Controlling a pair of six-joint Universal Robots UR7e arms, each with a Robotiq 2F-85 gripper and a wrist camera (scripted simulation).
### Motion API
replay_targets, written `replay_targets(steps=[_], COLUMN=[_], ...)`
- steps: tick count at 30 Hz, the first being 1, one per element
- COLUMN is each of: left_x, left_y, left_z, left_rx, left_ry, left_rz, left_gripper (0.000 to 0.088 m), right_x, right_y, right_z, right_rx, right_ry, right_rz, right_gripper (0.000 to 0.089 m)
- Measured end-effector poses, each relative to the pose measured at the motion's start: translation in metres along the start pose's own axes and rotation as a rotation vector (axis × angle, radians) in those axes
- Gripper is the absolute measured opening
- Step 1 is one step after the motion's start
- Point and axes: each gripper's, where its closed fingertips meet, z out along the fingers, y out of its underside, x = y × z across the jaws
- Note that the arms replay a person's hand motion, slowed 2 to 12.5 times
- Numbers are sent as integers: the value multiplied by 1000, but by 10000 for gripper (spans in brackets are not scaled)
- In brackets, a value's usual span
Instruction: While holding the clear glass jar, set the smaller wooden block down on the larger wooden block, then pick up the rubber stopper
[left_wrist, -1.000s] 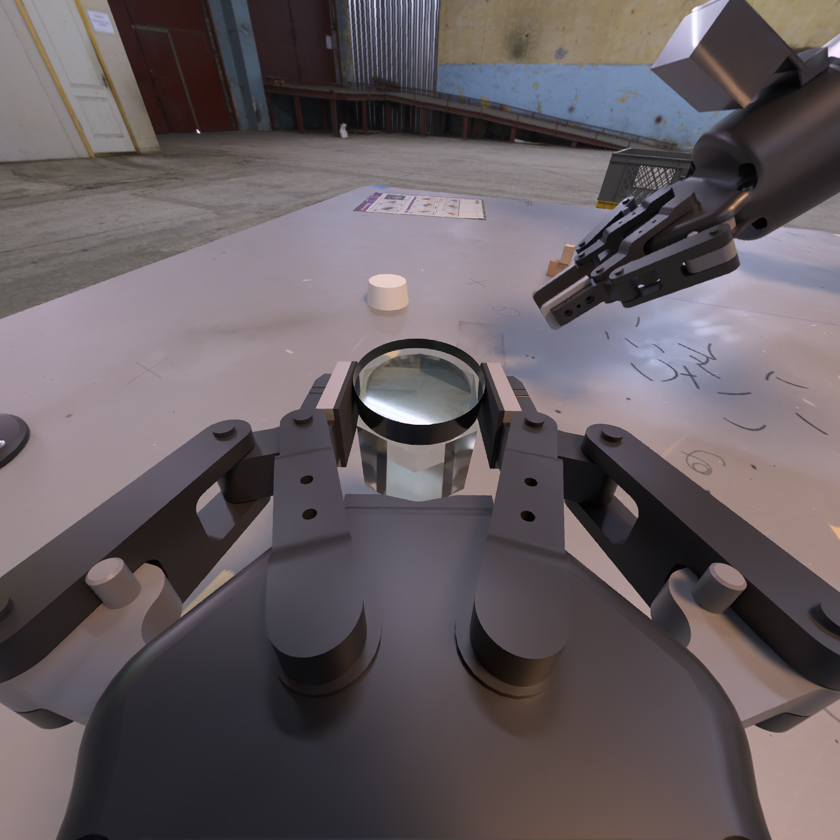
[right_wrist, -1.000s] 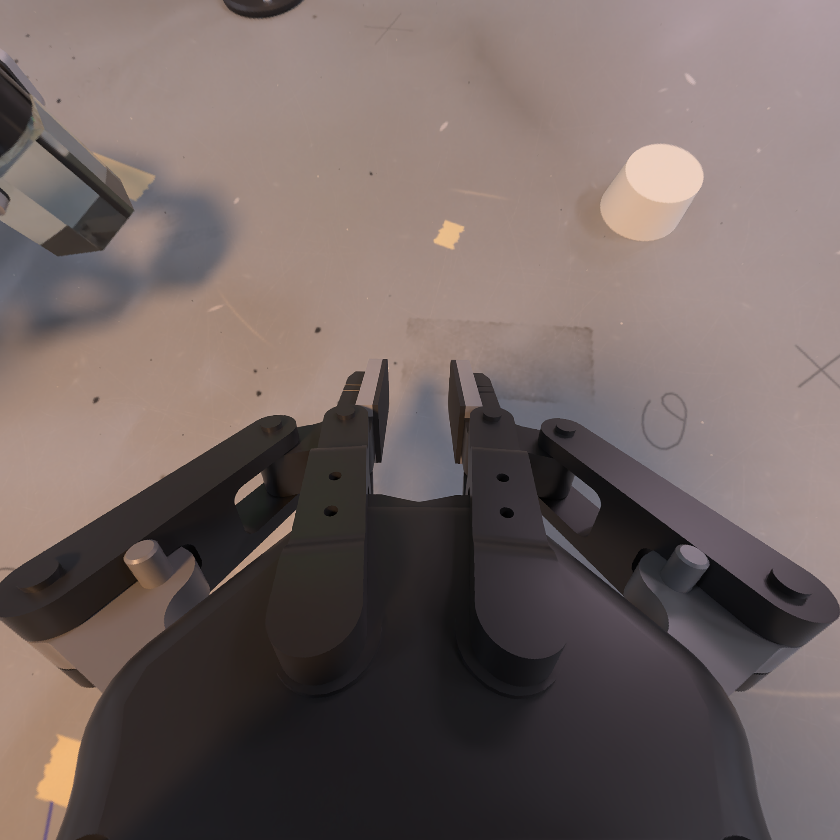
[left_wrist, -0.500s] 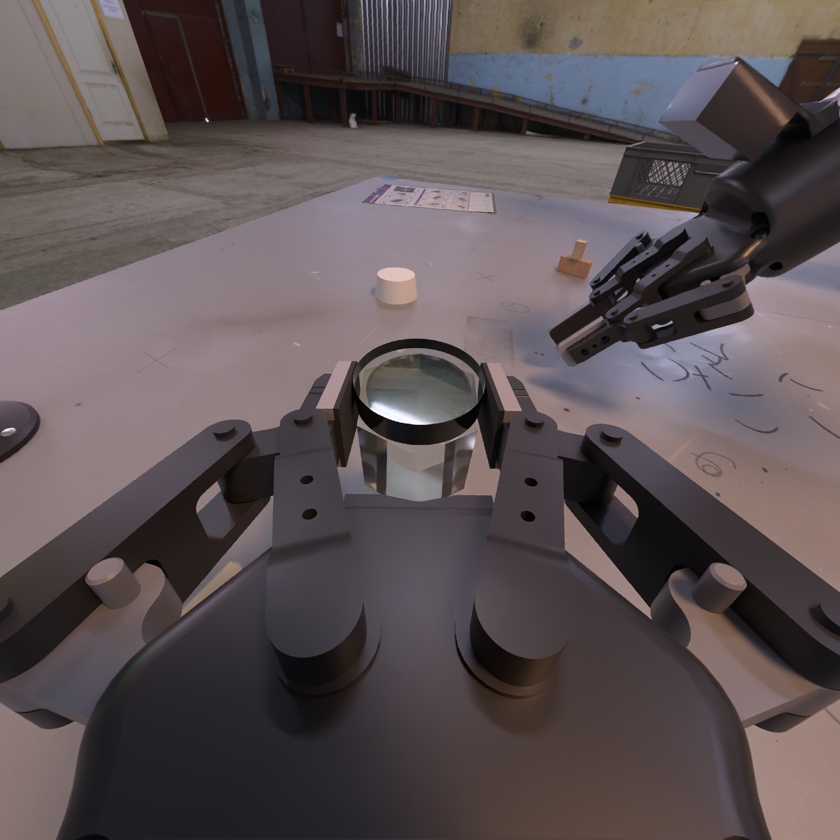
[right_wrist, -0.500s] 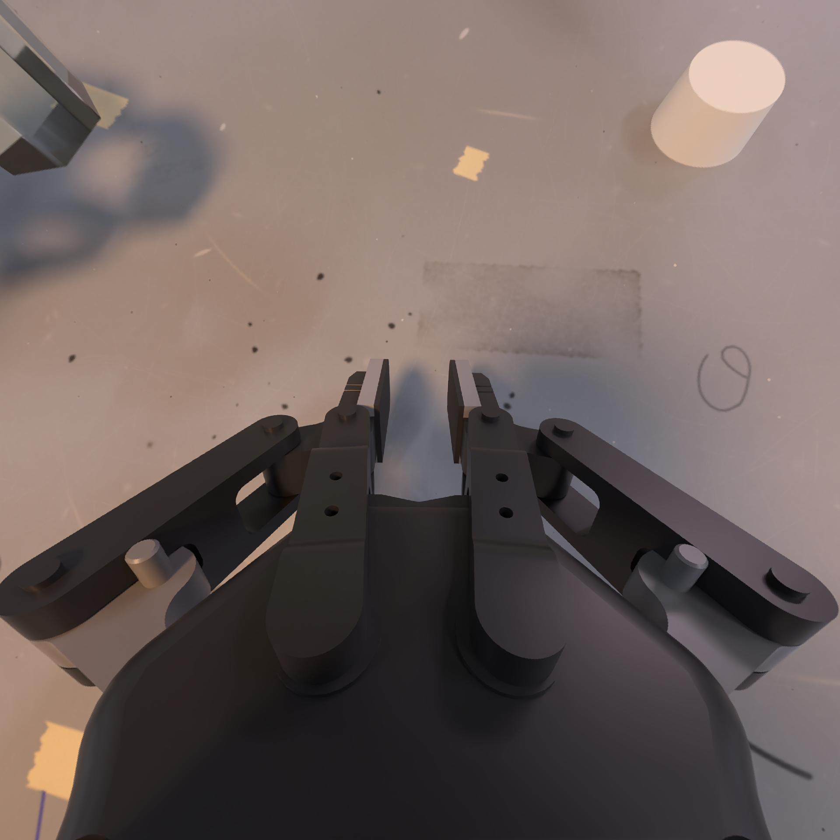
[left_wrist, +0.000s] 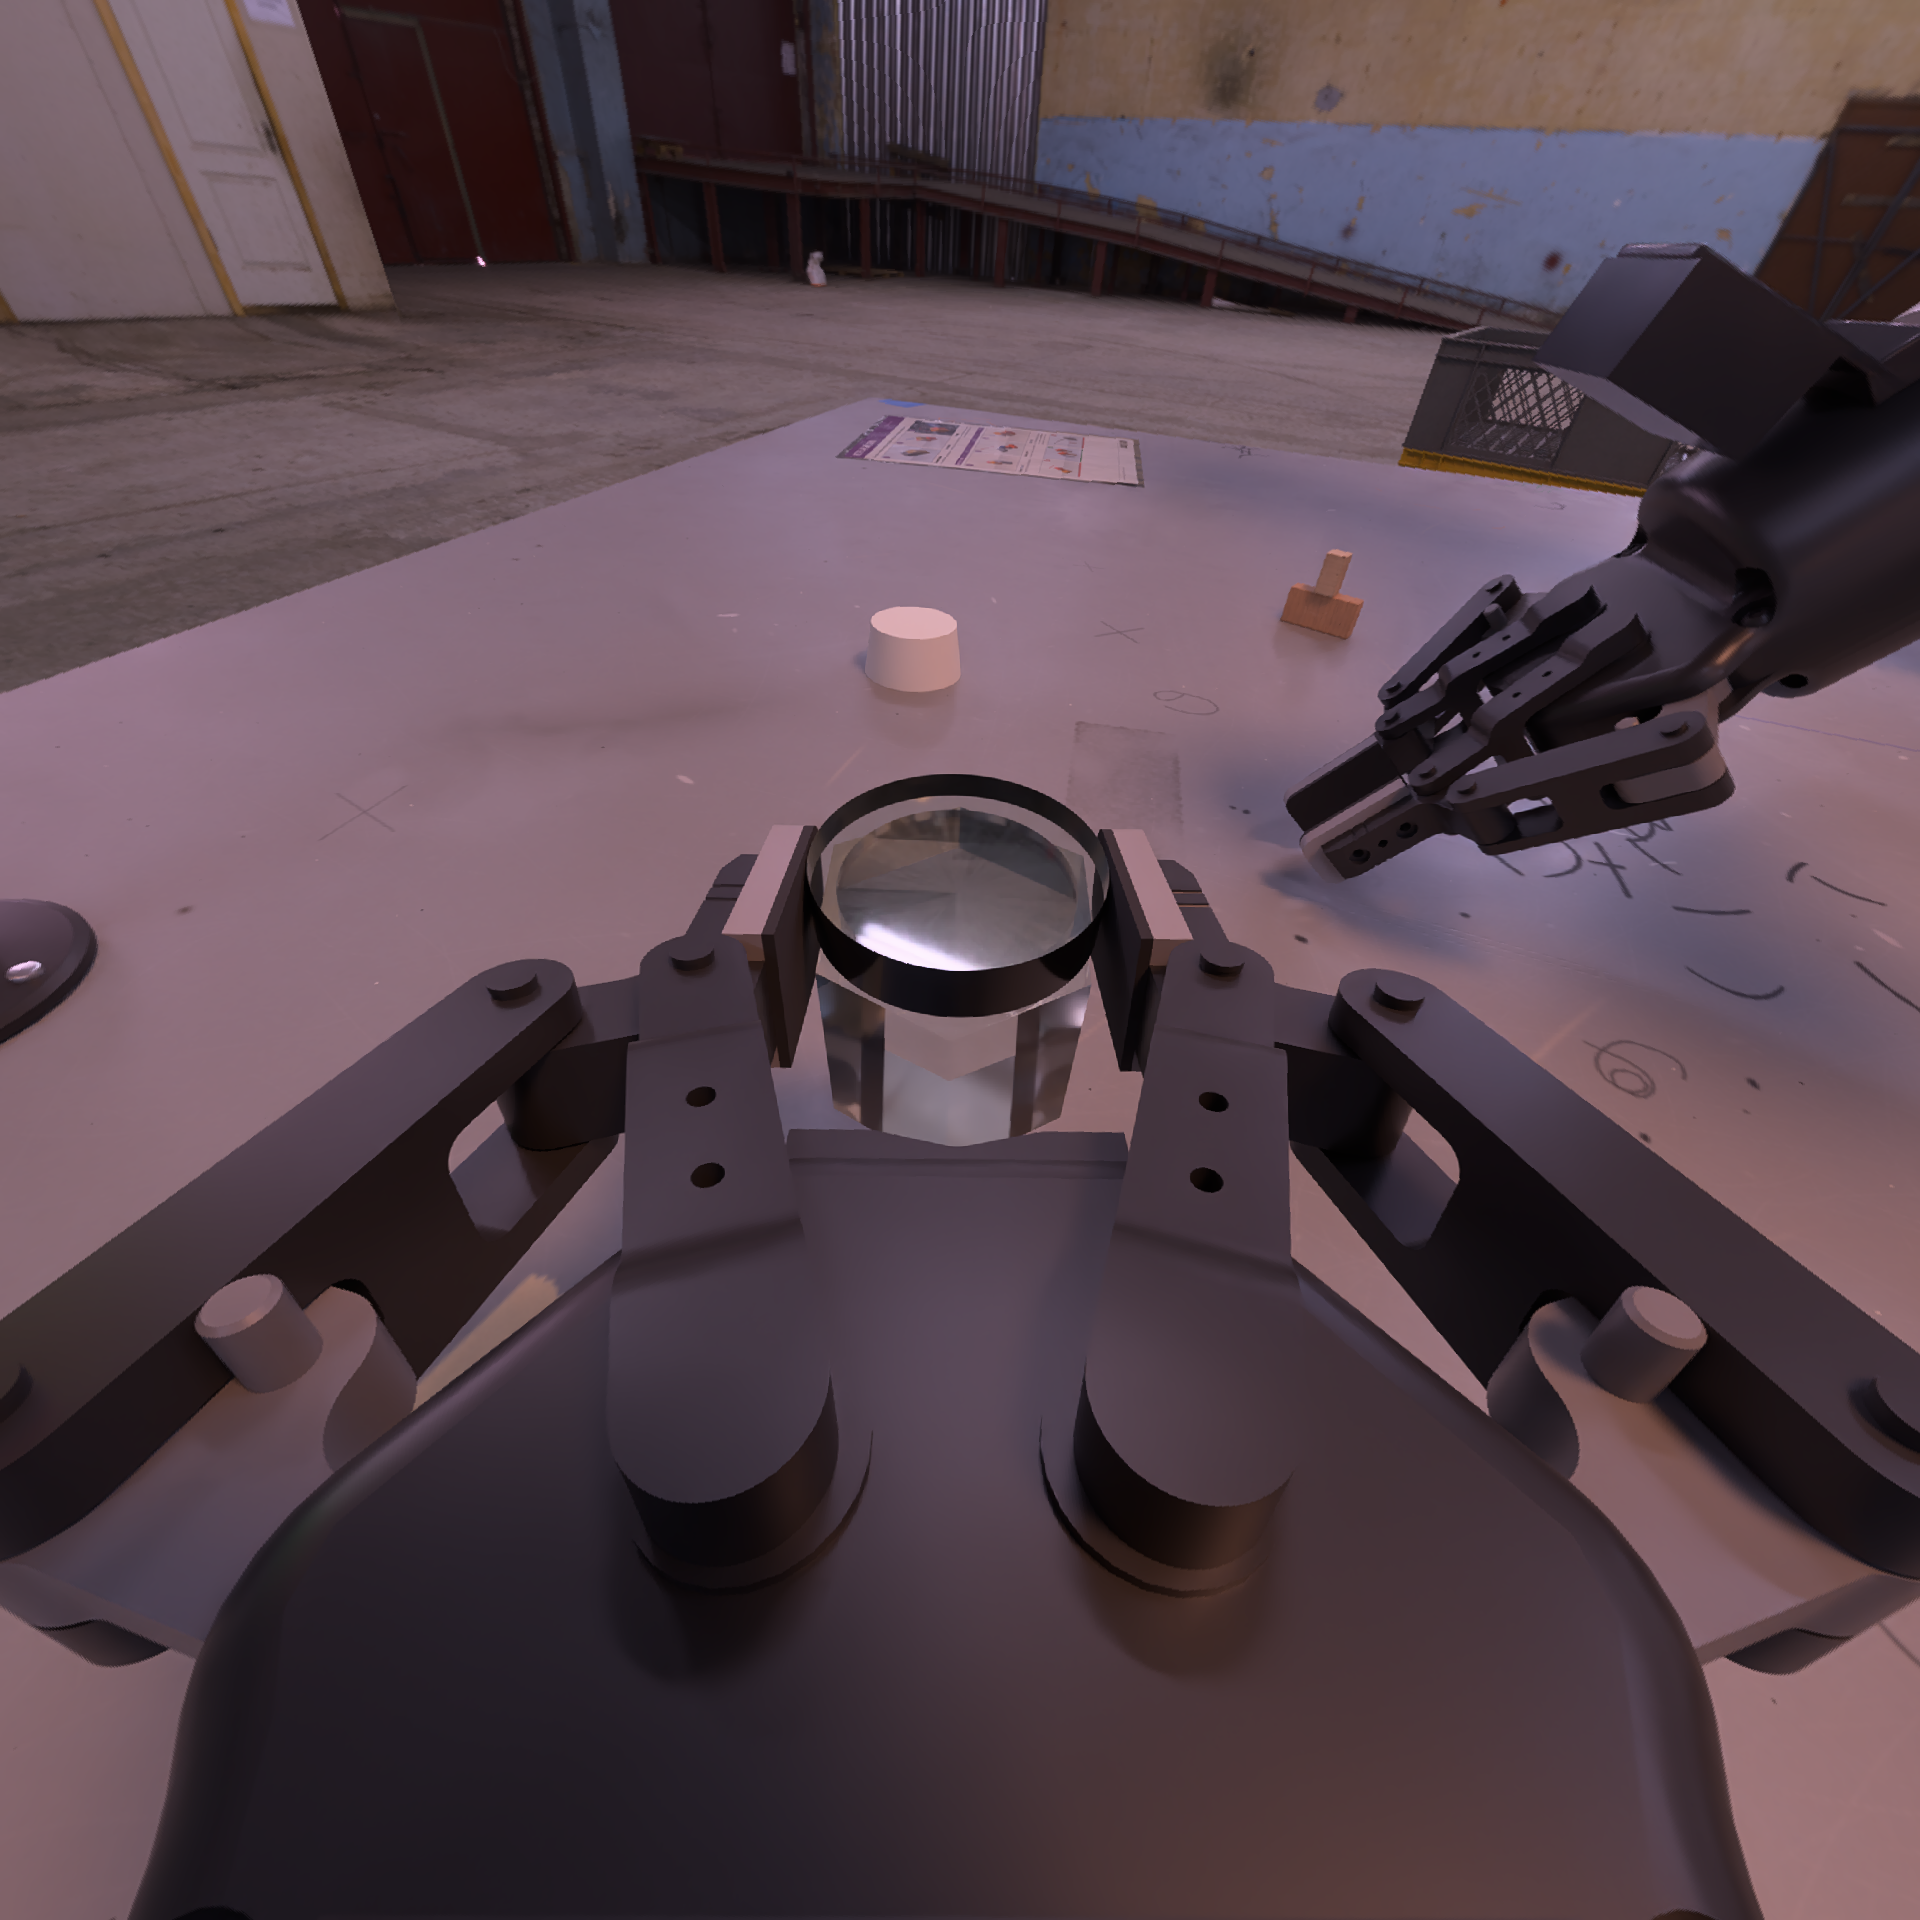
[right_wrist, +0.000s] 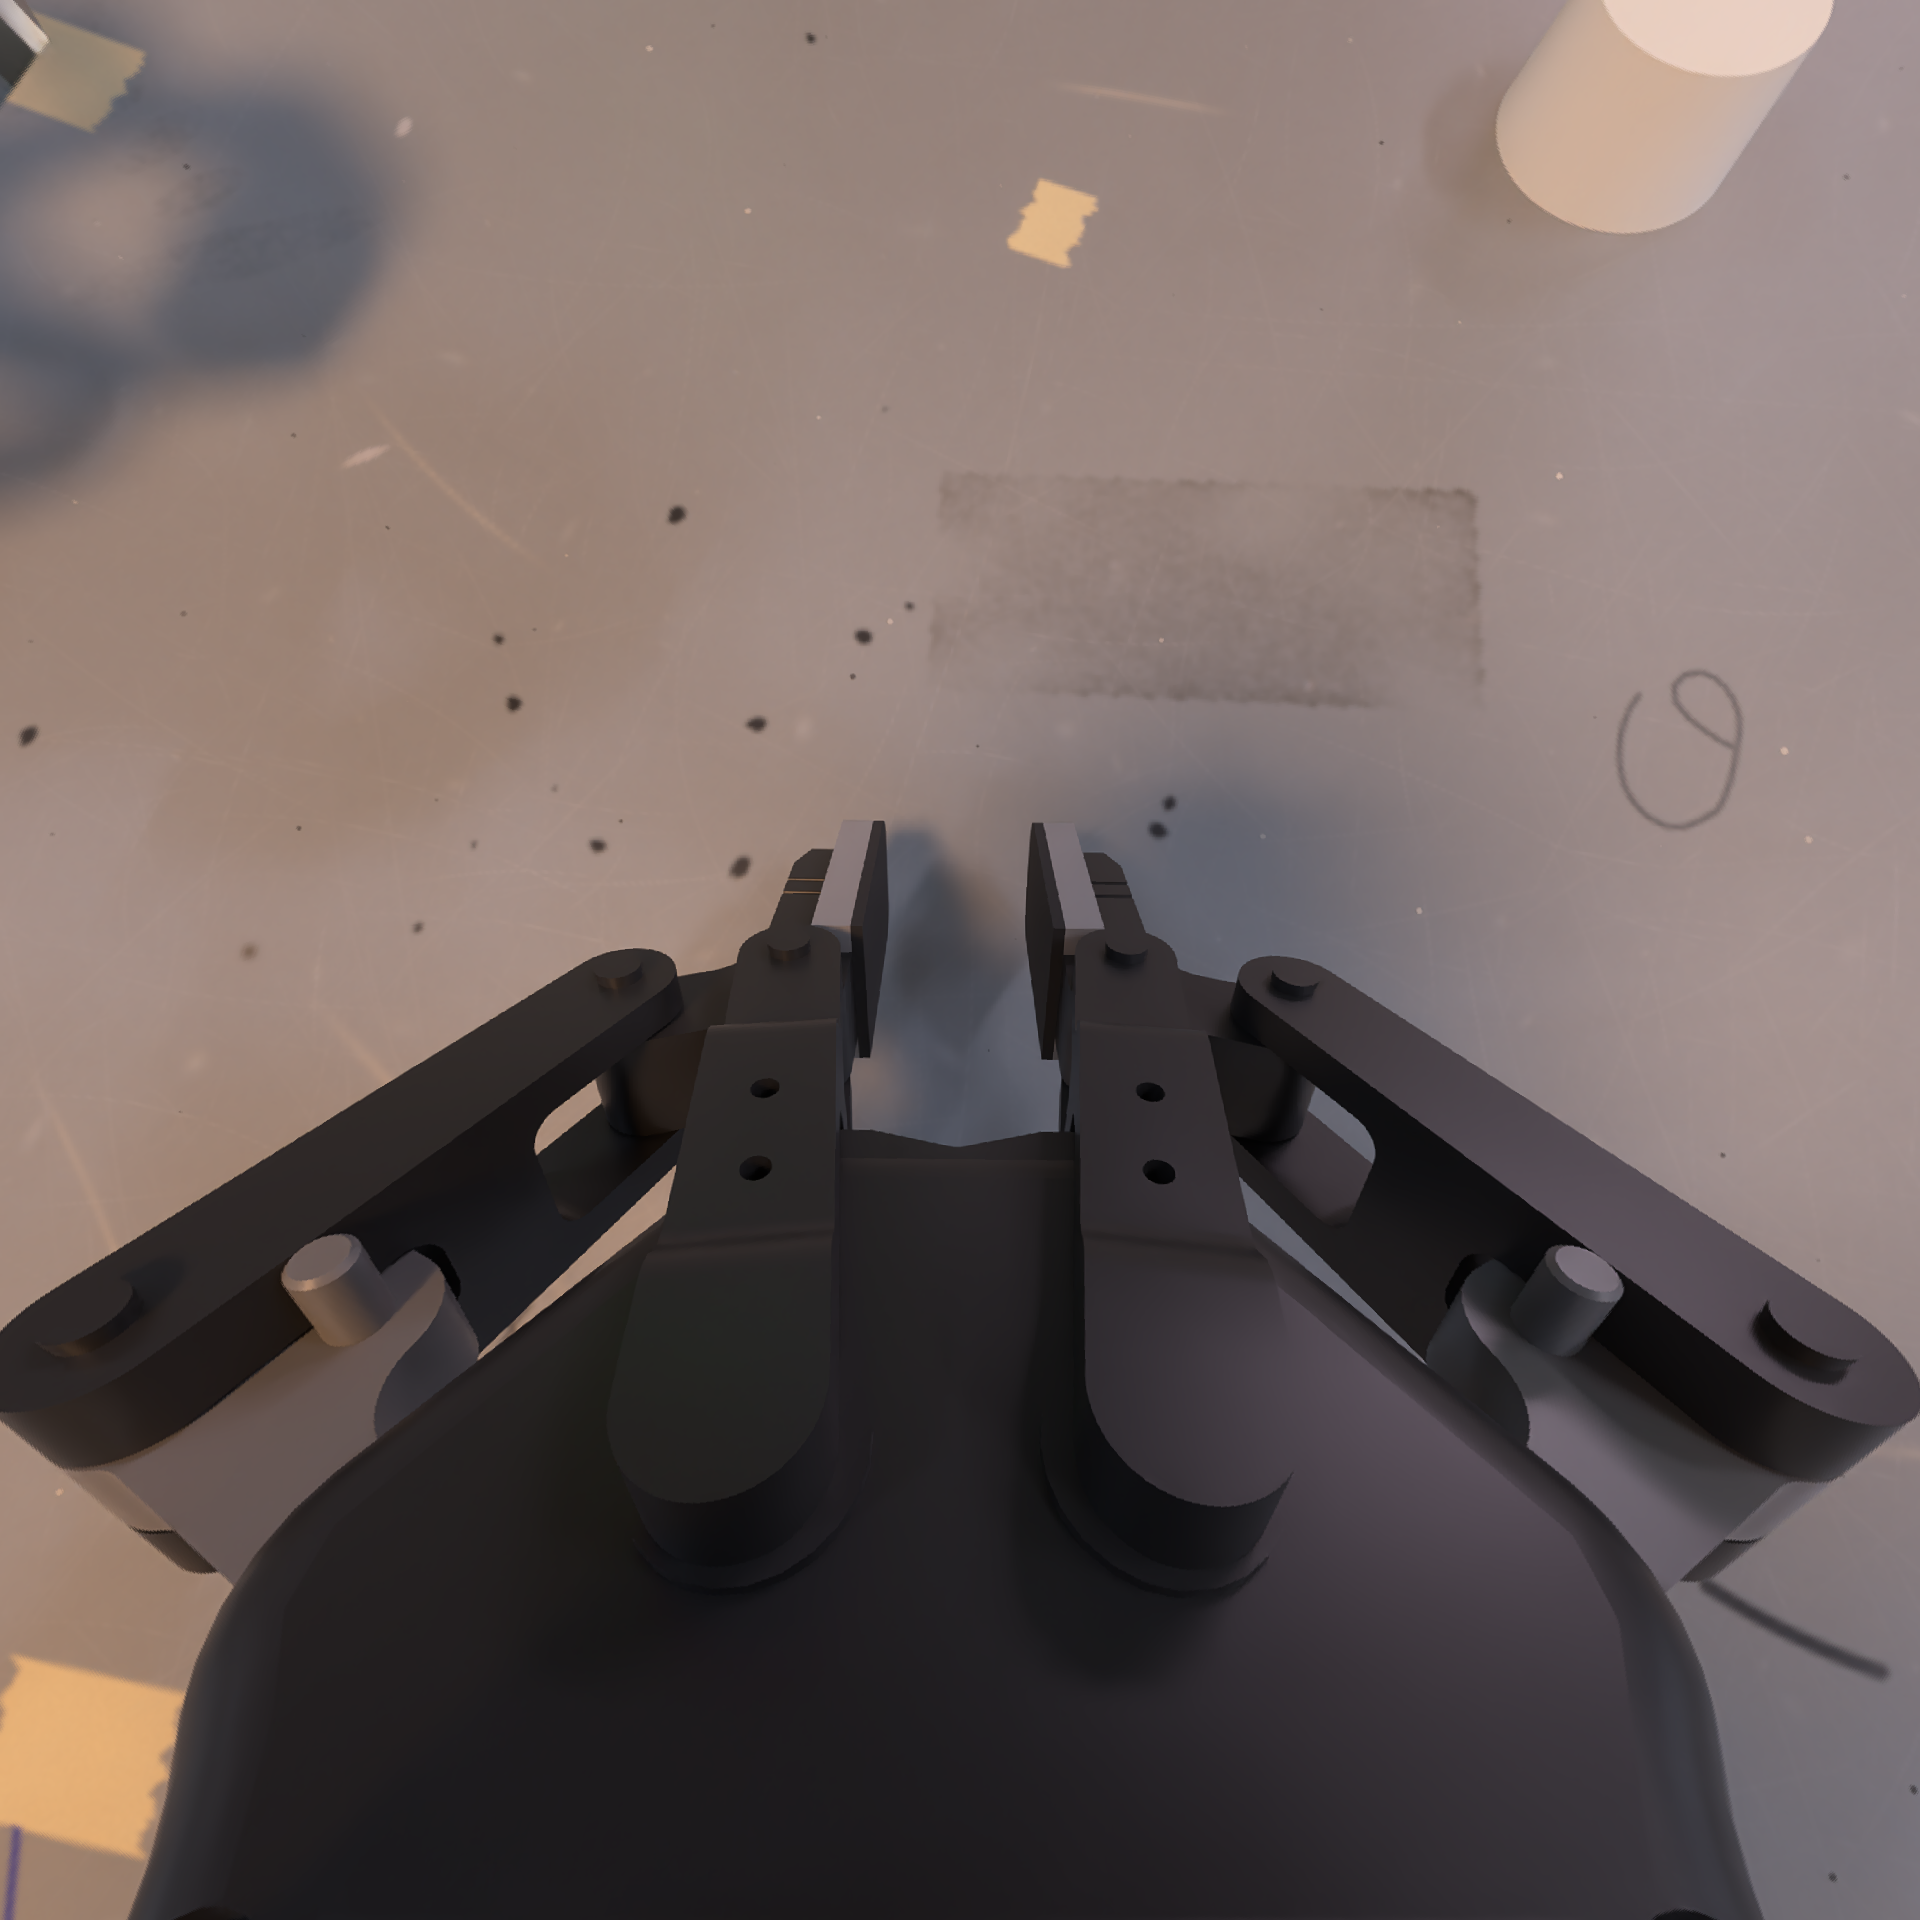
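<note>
grey metal bench (left_wrist: 520, 727): left claw (left_wrist: 951, 914) pinching clear glass jar (left_wrist: 951, 997); right claw (right_wrist: 956, 904) spread, empty; cream rubber stopper (left_wrist: 912, 649) beyond jar; small wooden block (left_wrist: 1333, 571) atop larger wooden block (left_wrist: 1320, 608), right of stopper.

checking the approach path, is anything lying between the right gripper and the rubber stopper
No object. In the right wrist view, only bare table with a smudged grey patch separates the right gripper from the rubber stopper.

Even, moderate light; soft blurred shadows on table (right_wrist: 1247, 364) toward 10 o'clock. Sharp focus. Wide-angle stretch at edges.
</note>
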Motion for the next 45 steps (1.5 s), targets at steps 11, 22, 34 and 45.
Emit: replay_targets(steps=[11, 22, 34, 45], left_x=[-1, -3, -3, -3], left_y=[1, 1, 1, 1], left_z=[0, 0, 0, 0], left_rx=[-6, -8, -10, -9], left_ry=[-6, -12, -12, -12], left_rz=[-7, -11, -14, -14], left_gripper=[463, 463, 463, 463], right_x=[6, 10, 16, 12], right_y=[6, 11, 17, 19], right_z=[-4, -10, -13, -13], right_rx=[23, 31, 25, 32], right_ry=[49, 75, 117, 88], right_rz=[13, 27, 26, 44], right_gripper=[250, 251, 250, 238])
